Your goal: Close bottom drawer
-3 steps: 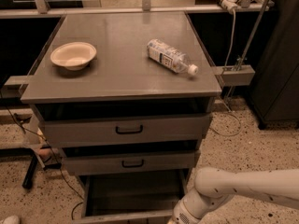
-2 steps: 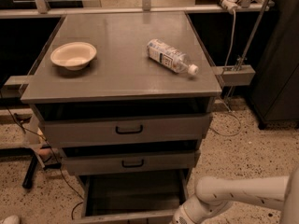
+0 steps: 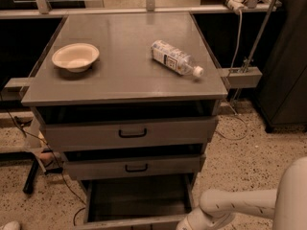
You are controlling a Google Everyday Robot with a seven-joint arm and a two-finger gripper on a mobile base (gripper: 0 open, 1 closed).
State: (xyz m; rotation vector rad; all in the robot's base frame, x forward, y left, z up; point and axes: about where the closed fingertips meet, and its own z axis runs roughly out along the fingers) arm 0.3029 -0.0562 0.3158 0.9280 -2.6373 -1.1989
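Observation:
The bottom drawer [image 3: 139, 198] of the grey cabinet is pulled out, and its shallow tray is open to view from above. Its front panel [image 3: 129, 222] lies at the frame's bottom edge and its handle is hidden. My white arm [image 3: 235, 204] reaches in from the lower right. Its wrist [image 3: 192, 222] sits at the drawer's front right corner. My gripper is below the bottom edge of the view, out of sight.
The middle drawer [image 3: 134, 166] and the tall top drawer [image 3: 129, 134] stand slightly out. A cream bowl [image 3: 75, 56] and a lying plastic bottle [image 3: 175, 58] rest on the cabinet top [image 3: 120, 80]. Cables and a black leg [image 3: 33, 174] lie at the left, and a dark cabinet [image 3: 288, 80] stands at the right.
My arm has sunk lower, with the wrist dropping toward the frame's bottom edge. The bottom drawer is still as far out as before.

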